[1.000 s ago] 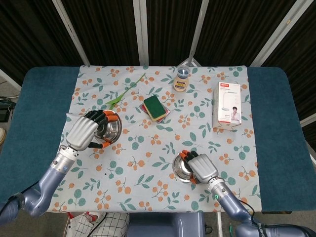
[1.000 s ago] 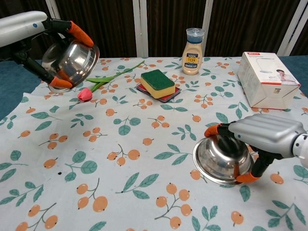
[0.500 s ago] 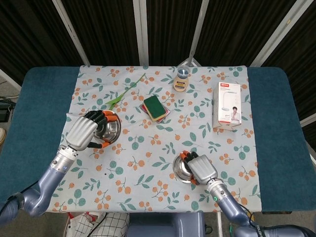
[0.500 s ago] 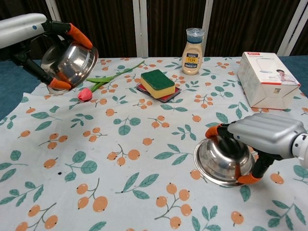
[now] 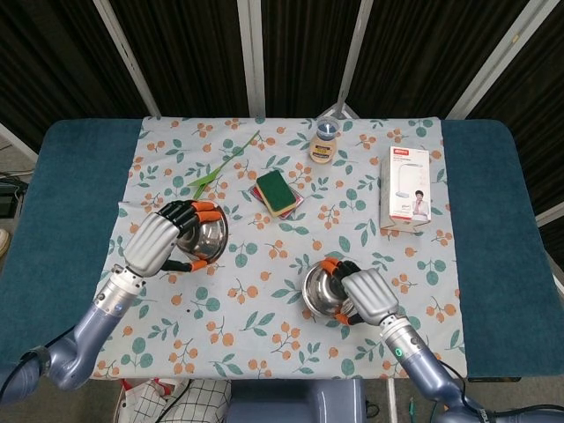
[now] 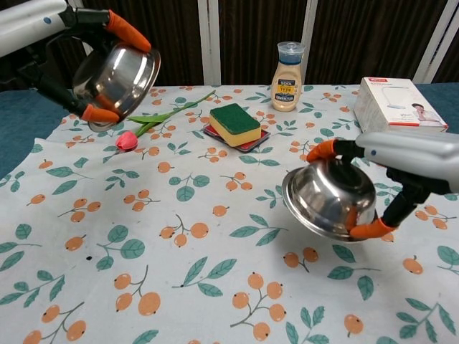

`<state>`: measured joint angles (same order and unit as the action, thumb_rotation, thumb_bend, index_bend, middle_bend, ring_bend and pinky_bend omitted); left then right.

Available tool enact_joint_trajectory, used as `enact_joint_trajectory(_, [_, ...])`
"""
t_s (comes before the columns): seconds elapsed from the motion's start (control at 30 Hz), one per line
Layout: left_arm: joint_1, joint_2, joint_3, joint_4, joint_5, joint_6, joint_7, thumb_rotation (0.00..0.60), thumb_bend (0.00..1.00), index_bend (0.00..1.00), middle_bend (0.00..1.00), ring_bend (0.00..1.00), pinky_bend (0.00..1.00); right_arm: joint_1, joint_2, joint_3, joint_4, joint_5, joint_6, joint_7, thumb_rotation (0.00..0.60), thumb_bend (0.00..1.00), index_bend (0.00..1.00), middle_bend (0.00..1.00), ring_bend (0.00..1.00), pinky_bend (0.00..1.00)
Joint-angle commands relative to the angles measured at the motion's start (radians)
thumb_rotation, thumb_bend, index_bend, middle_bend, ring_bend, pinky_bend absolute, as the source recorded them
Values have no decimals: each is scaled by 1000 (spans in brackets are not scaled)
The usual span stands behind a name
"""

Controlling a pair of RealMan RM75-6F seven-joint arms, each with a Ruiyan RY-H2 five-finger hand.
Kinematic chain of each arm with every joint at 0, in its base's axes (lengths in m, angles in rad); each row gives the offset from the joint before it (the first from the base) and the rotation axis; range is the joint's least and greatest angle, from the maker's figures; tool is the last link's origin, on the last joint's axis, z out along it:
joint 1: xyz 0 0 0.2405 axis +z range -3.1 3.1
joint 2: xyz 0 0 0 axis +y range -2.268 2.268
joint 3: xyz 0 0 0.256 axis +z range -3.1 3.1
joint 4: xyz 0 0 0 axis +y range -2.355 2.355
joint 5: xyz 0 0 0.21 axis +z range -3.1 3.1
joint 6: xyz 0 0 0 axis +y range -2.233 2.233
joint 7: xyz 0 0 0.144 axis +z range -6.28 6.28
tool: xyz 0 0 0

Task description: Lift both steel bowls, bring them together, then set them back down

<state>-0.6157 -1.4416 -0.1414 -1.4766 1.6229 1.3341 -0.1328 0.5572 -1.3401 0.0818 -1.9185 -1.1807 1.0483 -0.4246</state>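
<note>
My left hand (image 5: pixel 157 241) (image 6: pixel 86 57) grips a steel bowl (image 5: pixel 208 234) (image 6: pixel 118 77) by its rim. That bowl hangs tilted above the left side of the tablecloth, its mouth facing right. My right hand (image 5: pixel 366 295) (image 6: pixel 391 175) grips the second steel bowl (image 5: pixel 322 291) (image 6: pixel 326 201) and holds it off the cloth, tilted with its mouth facing left. The two bowls are well apart, with open tablecloth between them.
A pink tulip (image 6: pixel 147 125) lies on the floral tablecloth (image 5: pixel 264 273) under the left bowl. A green and yellow sponge (image 5: pixel 276 191) on a red cloth sits mid-table. A sauce bottle (image 5: pixel 324 141) stands at the back, and a white box (image 5: pixel 408 187) lies at the right.
The right hand has lifted its bowl off the cloth and carried it left and up. The left hand has raised its bowl and moved it right.
</note>
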Motion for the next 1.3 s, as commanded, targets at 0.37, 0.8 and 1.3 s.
enact_joint_trajectory(0.37, [-15,-118,-9,42,73,108,-172,600,482,483,619,519,757,-53,137,295,18,66,-239,1328,600,349,1000,1000,1000,1000])
enact_joint_trajectory(0.8, [-76,-252,-20,65,120,110,-97,600,483,483,619,519,757,-57,220,369,-30,-12,-516,1739,600,357,1000,1000,1000,1000])
enact_joint_trajectory(1.3, [-128,-369,-36,107,135,104,-26,600,483,483,619,519,757,-39,218,347,-163,18,-535,1682,600,367,1000,1000,1000,1000])
